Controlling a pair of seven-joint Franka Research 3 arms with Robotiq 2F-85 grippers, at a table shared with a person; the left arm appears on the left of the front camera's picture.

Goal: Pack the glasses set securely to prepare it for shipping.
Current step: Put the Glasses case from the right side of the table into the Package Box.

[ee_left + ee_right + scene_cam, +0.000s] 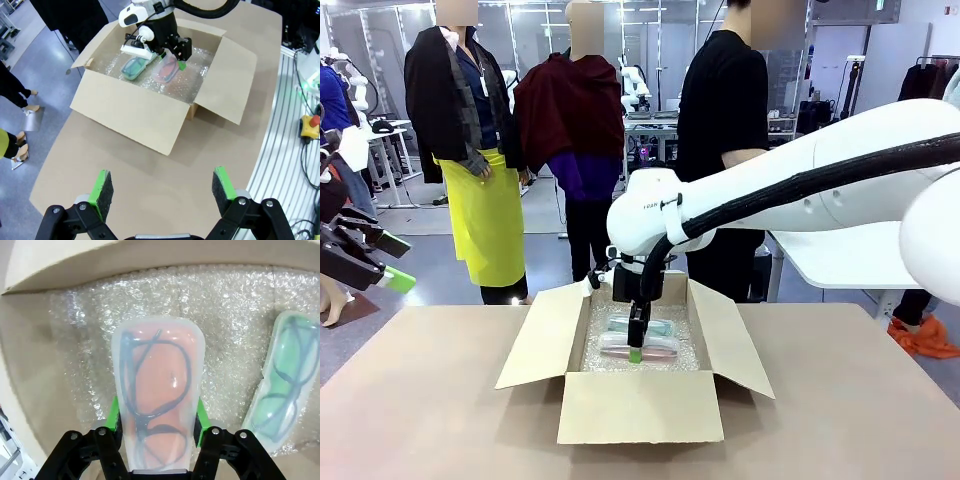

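Down inside the open box, the right jaws pinch the red case across its width, one green pad pressed on each long side. The right arm reaches in from the right and drops the jaws straight into the box. From the front, the red case lies low near the box's near wall, over the wrap that lines the bottom. Whether it rests on the wrap or hangs just above it cannot be told.

In the right wrist view, dark-rimmed glasses show through the case's clear lid. The green case lies just beside it on the wrap, apart from it with a strip of wrap between them, and nothing grips it. In the left wrist view the two cases sit side by side, the green case towards the box's far flap and the red case under the right jaws. From the front, the green case is the farther of the two.

All four flaps of the box are folded outward. It stands in the middle of the brown desk.

The left jaws are spread wide with nothing between them, their pads held above bare desk and well apart from the box. From the front they sit at the left edge, raised above the desk.

A person in a black top stands beyond the desk's far side.
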